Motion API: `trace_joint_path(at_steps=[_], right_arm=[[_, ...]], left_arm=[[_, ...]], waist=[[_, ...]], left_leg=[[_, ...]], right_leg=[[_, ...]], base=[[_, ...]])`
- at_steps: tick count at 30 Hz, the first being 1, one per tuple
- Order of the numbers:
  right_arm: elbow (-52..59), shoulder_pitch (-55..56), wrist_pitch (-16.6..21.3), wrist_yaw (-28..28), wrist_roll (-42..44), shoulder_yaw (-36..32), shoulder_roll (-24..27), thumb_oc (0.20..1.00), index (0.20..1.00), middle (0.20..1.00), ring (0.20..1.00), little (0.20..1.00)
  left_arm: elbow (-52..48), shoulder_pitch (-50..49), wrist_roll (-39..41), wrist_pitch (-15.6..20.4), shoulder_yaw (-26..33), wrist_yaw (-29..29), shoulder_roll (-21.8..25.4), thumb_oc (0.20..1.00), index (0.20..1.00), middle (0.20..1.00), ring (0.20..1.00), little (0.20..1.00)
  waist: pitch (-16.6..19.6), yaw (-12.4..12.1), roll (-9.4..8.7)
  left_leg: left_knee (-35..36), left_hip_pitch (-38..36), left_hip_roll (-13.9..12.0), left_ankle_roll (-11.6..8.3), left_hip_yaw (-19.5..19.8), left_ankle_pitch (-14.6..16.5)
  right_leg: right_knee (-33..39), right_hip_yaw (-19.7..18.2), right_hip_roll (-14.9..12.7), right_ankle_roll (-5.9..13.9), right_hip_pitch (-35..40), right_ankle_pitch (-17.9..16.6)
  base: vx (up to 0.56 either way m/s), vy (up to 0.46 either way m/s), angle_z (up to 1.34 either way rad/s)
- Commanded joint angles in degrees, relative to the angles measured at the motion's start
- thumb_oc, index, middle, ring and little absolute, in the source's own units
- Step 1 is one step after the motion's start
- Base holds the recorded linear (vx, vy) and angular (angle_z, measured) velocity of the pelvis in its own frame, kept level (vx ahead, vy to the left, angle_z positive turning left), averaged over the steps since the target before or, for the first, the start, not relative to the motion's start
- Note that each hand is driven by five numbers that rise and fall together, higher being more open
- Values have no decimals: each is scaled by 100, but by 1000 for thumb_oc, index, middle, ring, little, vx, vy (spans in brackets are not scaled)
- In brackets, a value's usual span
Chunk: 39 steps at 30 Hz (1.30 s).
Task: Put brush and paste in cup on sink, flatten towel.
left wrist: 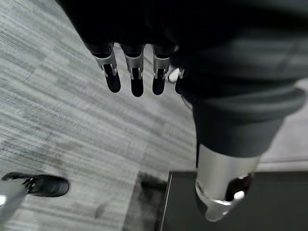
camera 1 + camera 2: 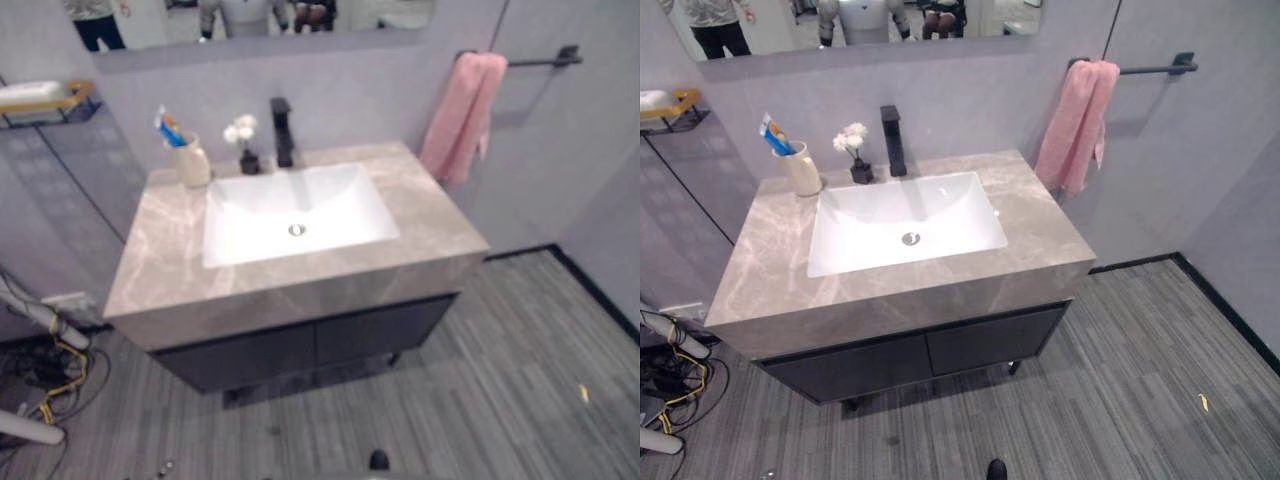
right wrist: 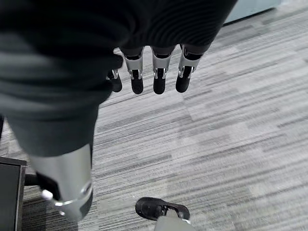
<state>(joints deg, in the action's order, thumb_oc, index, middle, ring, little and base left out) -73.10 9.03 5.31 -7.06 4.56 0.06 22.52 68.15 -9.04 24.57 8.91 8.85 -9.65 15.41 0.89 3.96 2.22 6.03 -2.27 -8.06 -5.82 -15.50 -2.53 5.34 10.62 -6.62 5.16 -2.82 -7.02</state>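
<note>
A beige cup (image 2: 800,170) stands at the back left of the marble countertop (image 2: 1030,225). A blue toothbrush and a paste tube (image 2: 775,135) stick out of its top. A pink towel (image 2: 1075,125) hangs bunched in folds over the left end of a black rail (image 2: 1150,68) on the back wall. My left hand (image 1: 136,72) hangs low over the grey floor with straight fingers and holds nothing. My right hand (image 3: 159,77) hangs over the floor too, open and empty. Both hands are well away from the counter.
A white basin (image 2: 840,255) is set in the countertop, with a black faucet (image 2: 893,140) and a small vase of white flowers (image 2: 855,150) behind it. Dark cabinet doors (image 2: 940,350) sit below. A small shelf (image 2: 665,105) is fixed to the left wall.
</note>
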Motion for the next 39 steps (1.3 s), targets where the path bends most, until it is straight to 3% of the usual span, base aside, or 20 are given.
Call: trace_joint_path(at_steps=[1, 11, 24, 26, 29, 30, 33, 35, 38, 39], right_arm=[[-101, -443, 68, -163, -77, 225, -29, 1000, 1000, 1000, 1000, 1000], [-152, -559, 82, -124, 35, 390, -219, 1000, 1000, 1000, 1000, 1000], [-176, -446, 75, -112, 391, 176, -372, 1000, 1000, 1000, 1000, 1000], [-201, -380, 58, -88, 448, 72, -328, 1000, 1000, 1000, 1000, 1000], [-188, -213, 85, -147, 481, -20, -309, 1000, 1000, 1000, 1000, 1000], [-188, -213, 85, -148, 481, -20, -312, 1000, 1000, 1000, 1000, 1000], [-251, -256, 21, -250, 446, -40, -290, 1000, 1000, 1000, 1000, 1000], [-181, -317, 14, -275, 398, 42, -339, 1000, 1000, 1000, 1000, 1000], [-177, -205, 10, -290, 329, 148, -336, 1000, 1000, 1000, 1000, 1000], [-278, -169, -19, -316, 292, 94, -305, 1000, 1000, 1000, 1000, 1000]], left_arm=[[82, 300, -578, 37, 55, 180, 251, 1000, 1000, 1000, 1000, 1000], [847, 417, -2015, -256, -652, 343, -103, 1000, 1000, 1000, 1000, 1000], [628, 568, -2808, -216, -1549, 424, -17, 1000, 1000, 1000, 1000, 1000], [530, 699, -3309, -215, -1921, 461, 114, 1000, 1000, 1000, 1000, 1000], [52, 1092, -3975, -141, -2433, 105, 502, 1000, 1000, 1000, 1000, 1000], [52, 1093, -3975, -142, -2433, 106, 504, 1000, 1000, 1000, 1000, 1000], [34, 1528, -3232, -89, -2184, 52, 451, 1000, 1000, 1000, 1000, 1000], [-32, 1732, -3225, -99, -2358, 14, 393, 1000, 1000, 1000, 1000, 1000], [-140, 1774, -3619, -134, -2678, -24, 348, 1000, 1000, 1000, 1000, 1000], [-282, 1679, -3721, -148, -2793, 34, 284, 1000, 1000, 1000, 1000, 1000]], waist=[[-186, 167, -296], [-133, 147, -389], [-388, 369, -407], [-427, 479, -376], [-500, 673, -391], [-488, 668, -395], [-735, 760, -413], [-976, 822, -325], [-1057, 827, -255], [-1037, 745, -214]], left_leg=[[-103, -407, 173, 324, 108, 386], [-233, -420, 342, 485, 124, 533], [-1103, -58, 538, 742, 314, 1065], [-1162, 11, 621, 798, 299, 1127], [-1161, 252, 794, 865, 224, 1104], [-1159, 265, 798, 867, 217, 1098], [-1215, 892, 954, 992, -99, 1041], [-1271, 992, 867, 962, -215, 1053], [-1010, 866, 796, 959, -533, 932], [-846, 754, 805, 969, -680, 879]], right_leg=[[-34, -247, 67, 66, 441, 575], [-34, -382, -66, 106, 465, 515], [-466, -479, -329, 201, 369, 479], [-518, -547, -407, 263, 284, 353], [-387, -729, -563, 411, 19, -267], [-379, -736, -567, 412, 5, -276], [-225, -792, -737, 505, -795, -894], [-739, -494, -636, 478, -1013, -413], [-1733, -185, -451, 239, -947, 553], [-2257, -21, -413, 105, -768, 1046]], base=[[-5, 17, -5], [-1, 42, -9], [-38, 100, 2], [-107, 230, 4], [-163, 228, -2], [-164, 177, -6], [-351, 274, -16], [-279, 235, -58], [-78, 129, -110], [-52, 59, -109]])
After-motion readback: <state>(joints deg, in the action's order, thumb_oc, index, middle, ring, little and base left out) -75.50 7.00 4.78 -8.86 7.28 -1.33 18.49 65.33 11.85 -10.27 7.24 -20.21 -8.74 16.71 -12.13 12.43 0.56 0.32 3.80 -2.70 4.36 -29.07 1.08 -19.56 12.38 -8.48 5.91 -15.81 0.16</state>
